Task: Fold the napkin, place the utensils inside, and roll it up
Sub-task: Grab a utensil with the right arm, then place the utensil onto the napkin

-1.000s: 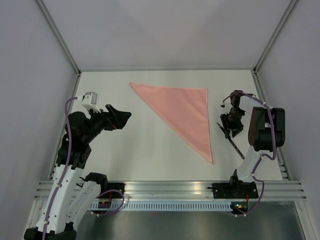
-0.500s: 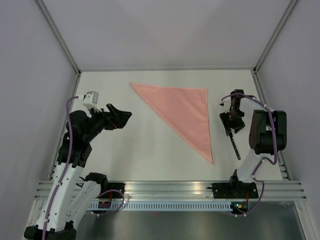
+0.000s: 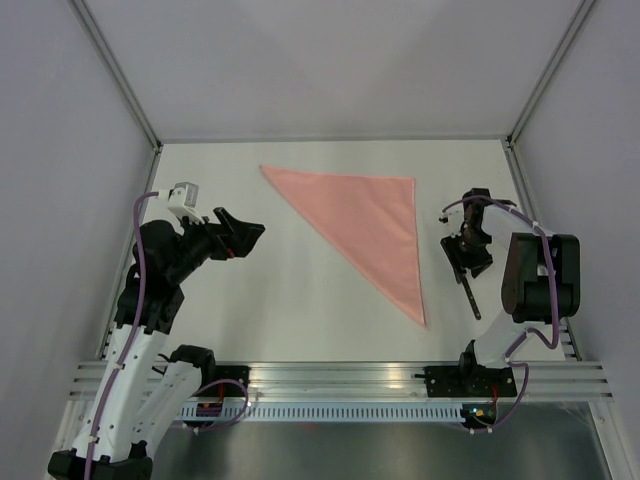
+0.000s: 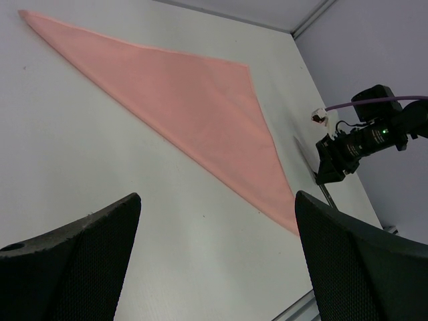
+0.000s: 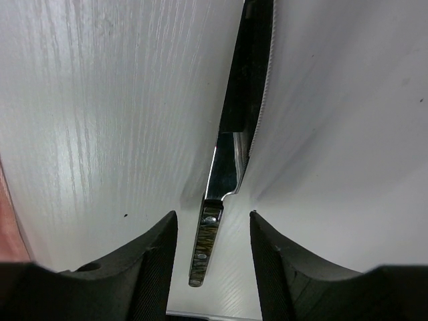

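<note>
The napkin [image 3: 365, 225] is salmon-pink and lies flat, folded into a triangle, at the middle back of the table; it also shows in the left wrist view [image 4: 180, 100]. The knife [image 3: 471, 300] lies on the table right of the napkin, silver blade and dark handle [image 5: 206, 244]. My right gripper [image 3: 466, 258] is low over the knife, open, one finger on each side of the handle without touching it [image 5: 212, 267]. My left gripper [image 3: 243, 233] is open and empty, held above the table left of the napkin [image 4: 217, 261].
The white table [image 3: 300, 290] is walled by grey panels at the back and sides. A metal rail [image 3: 340, 375] runs along the near edge. The right arm's wrist and cable [image 4: 368, 134] show in the left wrist view.
The knife's near end has swung left, so it now lies closer to straight front-to-back. My right gripper has shifted slightly toward the near side over it. The left arm has barely moved.
</note>
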You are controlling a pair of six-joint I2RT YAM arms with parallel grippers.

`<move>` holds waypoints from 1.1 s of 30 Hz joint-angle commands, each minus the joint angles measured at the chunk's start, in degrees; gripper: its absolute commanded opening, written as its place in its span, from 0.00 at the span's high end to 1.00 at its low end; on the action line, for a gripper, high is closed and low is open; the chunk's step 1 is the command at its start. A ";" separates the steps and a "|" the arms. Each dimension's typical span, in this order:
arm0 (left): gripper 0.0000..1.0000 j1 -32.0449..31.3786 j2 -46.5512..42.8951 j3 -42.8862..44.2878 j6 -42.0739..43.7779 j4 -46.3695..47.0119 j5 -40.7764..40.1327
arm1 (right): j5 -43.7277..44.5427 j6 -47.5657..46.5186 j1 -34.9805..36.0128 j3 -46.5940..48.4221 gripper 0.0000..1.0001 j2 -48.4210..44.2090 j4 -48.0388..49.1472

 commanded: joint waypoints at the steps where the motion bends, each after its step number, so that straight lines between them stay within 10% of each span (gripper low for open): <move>1: 0.00 0.29 -0.20 0.10 -2.92 2.30 1.74 | 6.76 -1.29 -0.06 -1.69 0.48 -1.56 -5.02; 9: 0.00 0.29 -0.99 0.10 -3.28 2.38 1.92 | 8.60 -1.64 -0.14 -3.89 0.59 0.73 -1.68; 19: 0.00 0.29 -0.29 0.81 -3.37 2.12 1.39 | 7.12 -1.38 -0.14 -1.18 1.00 -0.94 -0.53; 33: 0.00 0.29 4.72 6.52 -2.40 -0.86 -1.16 | -3.17 -0.41 2.05 17.63 0.99 -2.52 -9.58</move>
